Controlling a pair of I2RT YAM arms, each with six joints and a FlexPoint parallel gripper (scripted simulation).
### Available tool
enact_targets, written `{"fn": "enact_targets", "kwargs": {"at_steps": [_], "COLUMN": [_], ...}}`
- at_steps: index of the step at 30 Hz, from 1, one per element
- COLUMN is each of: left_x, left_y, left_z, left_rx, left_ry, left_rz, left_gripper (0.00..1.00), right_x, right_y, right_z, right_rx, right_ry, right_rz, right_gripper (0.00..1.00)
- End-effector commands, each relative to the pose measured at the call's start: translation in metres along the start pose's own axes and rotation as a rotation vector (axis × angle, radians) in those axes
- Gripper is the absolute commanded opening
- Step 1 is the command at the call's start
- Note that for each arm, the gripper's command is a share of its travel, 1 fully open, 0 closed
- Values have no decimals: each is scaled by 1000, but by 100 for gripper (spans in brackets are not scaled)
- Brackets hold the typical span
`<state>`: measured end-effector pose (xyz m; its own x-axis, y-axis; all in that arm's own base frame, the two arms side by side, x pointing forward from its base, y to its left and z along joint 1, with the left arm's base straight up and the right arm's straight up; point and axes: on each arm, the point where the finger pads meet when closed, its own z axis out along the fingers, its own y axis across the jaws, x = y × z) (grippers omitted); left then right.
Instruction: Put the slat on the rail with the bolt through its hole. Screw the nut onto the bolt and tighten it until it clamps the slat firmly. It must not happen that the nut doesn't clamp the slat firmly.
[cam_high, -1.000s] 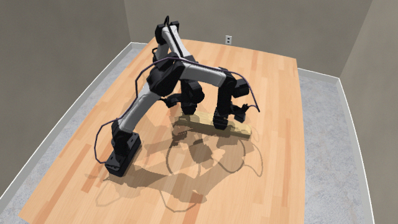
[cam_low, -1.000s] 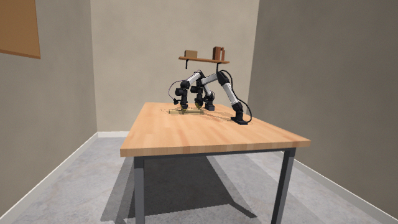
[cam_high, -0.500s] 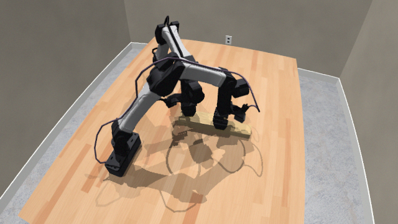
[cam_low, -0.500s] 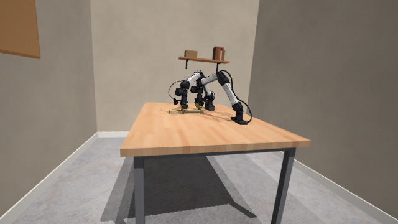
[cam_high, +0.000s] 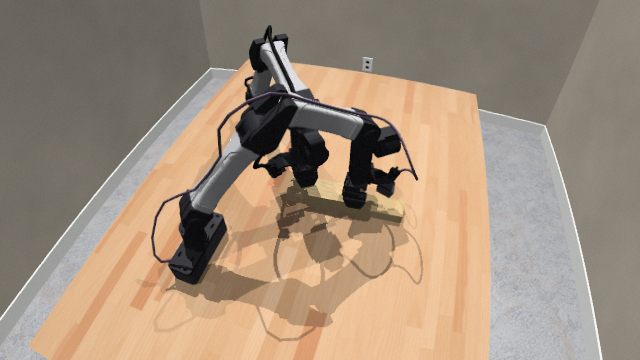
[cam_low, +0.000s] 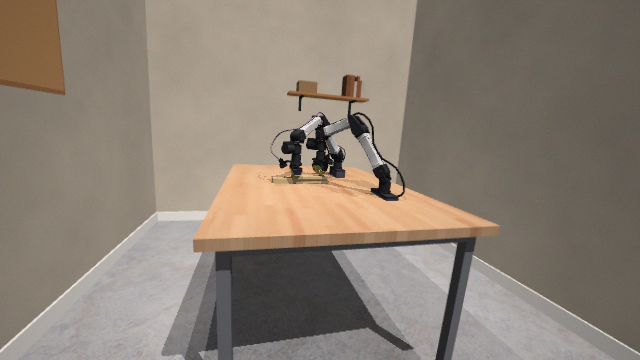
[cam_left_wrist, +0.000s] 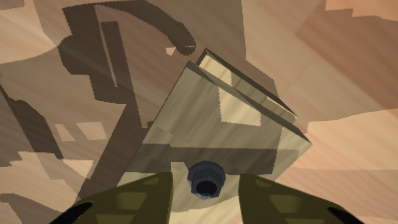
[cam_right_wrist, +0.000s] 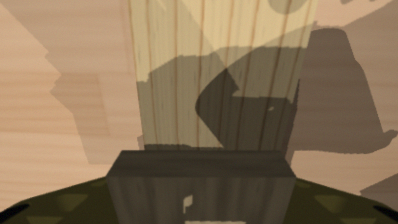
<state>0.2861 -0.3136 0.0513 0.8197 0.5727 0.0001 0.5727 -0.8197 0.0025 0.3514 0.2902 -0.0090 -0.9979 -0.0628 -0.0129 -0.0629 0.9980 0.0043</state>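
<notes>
Standing farthest left in the top view, the base of the right arm (cam_high: 186, 276) (cam_low: 391, 198) sits on the wooden table (cam_high: 410, 300) (cam_low: 280, 215), well apart from the rail (cam_high: 385, 208) (cam_low: 276, 180) (cam_left_wrist: 220, 67) (cam_right_wrist: 225, 25). Next along comes the left arm (cam_high: 282, 70) (cam_low: 332, 145), which reaches in from beyond the rail and points its gripper down over the rail's left part. That left gripper (cam_high: 306, 181) (cam_low: 320, 170) (cam_left_wrist: 205, 181) has its fingers parted, one on either side of the dark nut (cam_left_wrist: 206, 172), with a gap showing on both sides and nothing gripped. The nut sits on the upper face of the slat (cam_left_wrist: 200, 110) (cam_right_wrist: 150, 195), near the slat's end; its dark opening faces up, but I cannot make out the bolt inside or tell how firmly the nut clamps. Under this end of the slat, the rail's end peeks out just beside its edge. Further right, above the rail's middle, the right gripper (cam_high: 354, 200) (cam_low: 296, 175) (cam_right_wrist: 200, 182) is set wide around the slat's other end, holding it between its fingers. Rightmost, the bare pale stretch of the rail runs on past the slat and lies flat on the table.
</notes>
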Motion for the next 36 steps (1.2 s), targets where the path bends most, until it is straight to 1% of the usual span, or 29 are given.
{"fn": "enact_targets", "kwargs": {"at_steps": [1,5,15,17,18,32,34,35,36], "left_x": [-1,0,0,0,0,0,0,0,0], "left_y": [3,3,2,2,2,2,2,2,2], "left_z": [-9,-9,-11,-11,-11,-12,-12,-12,-12], "left_rx": [-14,-14,-15,-15,-15,-14,-14,-15,-14], "left_ry": [0,1,-2,-2,-1,-7,-7,-6,-7], "left_rz": [-236,-541,-1123,-1123,-1269,-2080,-2080,-2224,-2280], "left_gripper": [36,36,36,36,36,36,36,36,36], "right_x": [-3,-3,-3,-3,-3,-3,-3,-3,-3], "right_y": [1,1,1,1,1,1,1,1,1], "right_z": [-5,-5,-5,-5,-5,-5,-5,-5,-5], "right_rx": [-10,-10,-10,-10,-10,-10,-10,-10,-10], "right_ry": [-13,-13,-13,-13,-13,-13,-13,-13,-13], "right_rz": [2,2,2,2,2,2,2,2,2], "right_gripper": [67,67,67,67,67,67,67,67,67]}}
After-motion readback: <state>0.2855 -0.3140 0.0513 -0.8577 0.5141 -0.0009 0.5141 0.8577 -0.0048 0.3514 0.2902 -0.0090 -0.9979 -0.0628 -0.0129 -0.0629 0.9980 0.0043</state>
